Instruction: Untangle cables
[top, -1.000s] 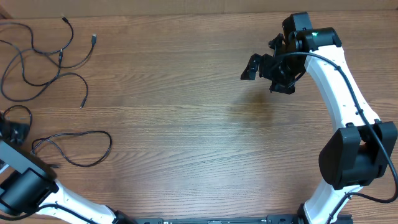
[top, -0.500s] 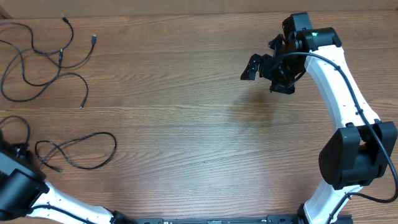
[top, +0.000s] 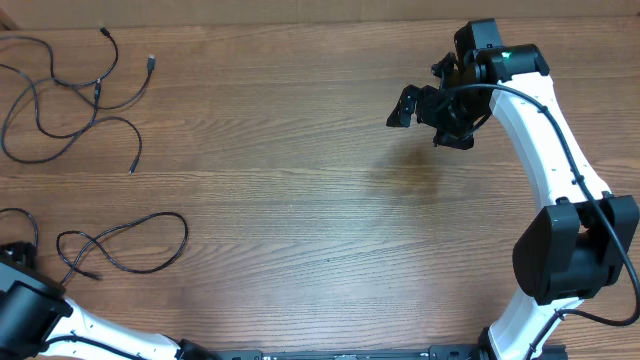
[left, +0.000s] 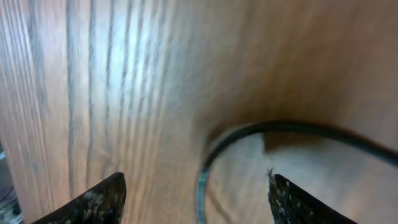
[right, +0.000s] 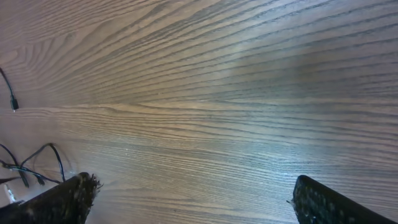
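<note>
The cables are already mostly spread out over the left side of the wooden table. A loose group of cables sprawls in the far-left corner with its small plug ends fanned outward. Well apart from it, a single looped cable lies nearer the robot, and a smaller edge loop sits just beside the table's left border.

We judge the step in hand to be the left arm letting go of a cord it has drawn toward the robot along that border. The left gripper has its fingers spread wide, and a black cord curves across the gap between them, not pinched by either pad. The wrist view is blurred, so we cannot say for sure whether this cord belongs to the edge loop or the looped cable. The edge loop seems likelier.

The right gripper is also spread wide and holds nothing. It hangs over bare wood, far from every cord.

The next move calls for taking the left gripper to the far-left group and closing on a cable there. After that comes a slow drag away from its neighbours, so the loops do not snag each other again.
</note>
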